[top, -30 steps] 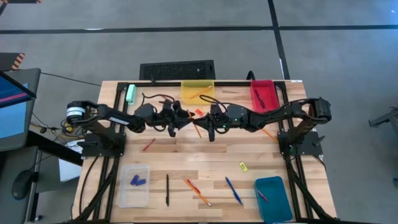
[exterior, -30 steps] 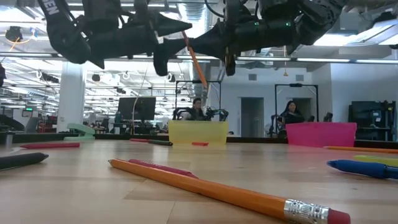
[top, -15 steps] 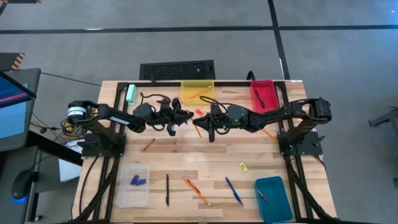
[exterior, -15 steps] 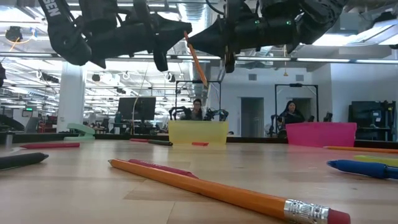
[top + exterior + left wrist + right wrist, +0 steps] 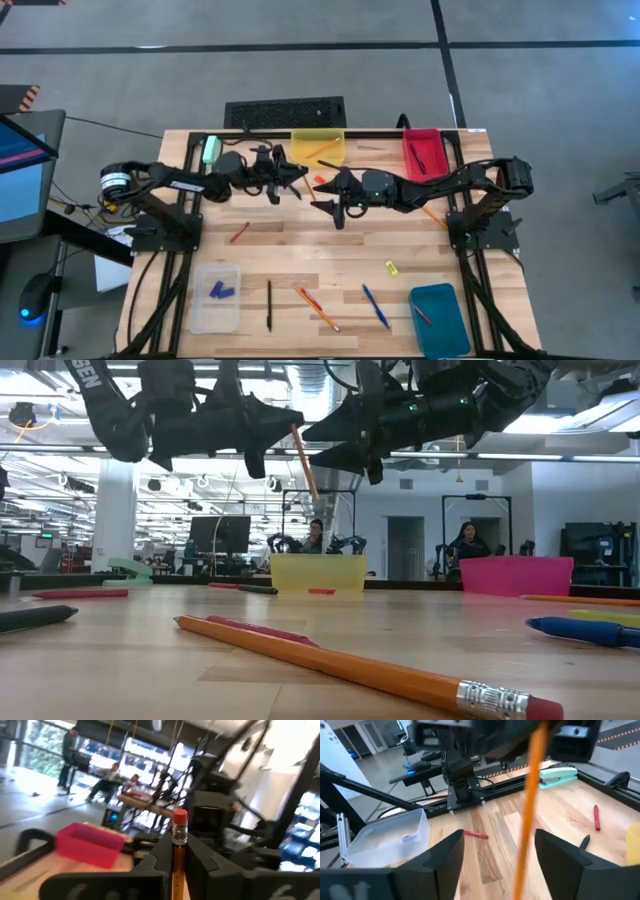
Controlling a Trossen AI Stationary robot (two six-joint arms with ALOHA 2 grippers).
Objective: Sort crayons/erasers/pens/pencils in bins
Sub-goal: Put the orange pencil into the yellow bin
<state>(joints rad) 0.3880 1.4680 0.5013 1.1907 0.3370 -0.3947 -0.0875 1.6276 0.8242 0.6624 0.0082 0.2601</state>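
a second ago the right tool [image 5: 322,199] pinched the orange pencil [image 5: 303,460] while the left tool [image 5: 296,178] stood open beside it; now the grip has changed sides. the left tool is clamped on the pencil, its eraser end poking up between the fingers in the left wrist view, and the right tool's fingers stand spread wide with the pencil shaft running free between them in the right wrist view. the left arm has also drawn back toward the yellow bin [image 5: 317,148], so the two tools are a little farther apart than before. the pencil hangs tilted in the air above the middle of the counter [image 5: 330,240].

in the high view the pencil shows as a thin orange line between the dark tool bodies, but its lower tip cannot be made out there. the low view cuts both arms off at the top.

around them: the red bin [image 5: 421,153] at the far right corner holds a dark pen, the teal bin [image 5: 440,320] at the near right holds a small reddish stick, and the clear bin [image 5: 216,297] at the near left holds blue erasers. a yellow eraser [image 5: 391,267], a blue pen [image 5: 376,306], a black pen [image 5: 268,305], another pencil [image 5: 318,309] and a red crayon [image 5: 238,233] lie loose on the counter. a pale-green stapler [image 5: 209,151] sits at the far left edge. people sit at desks in the room behind.
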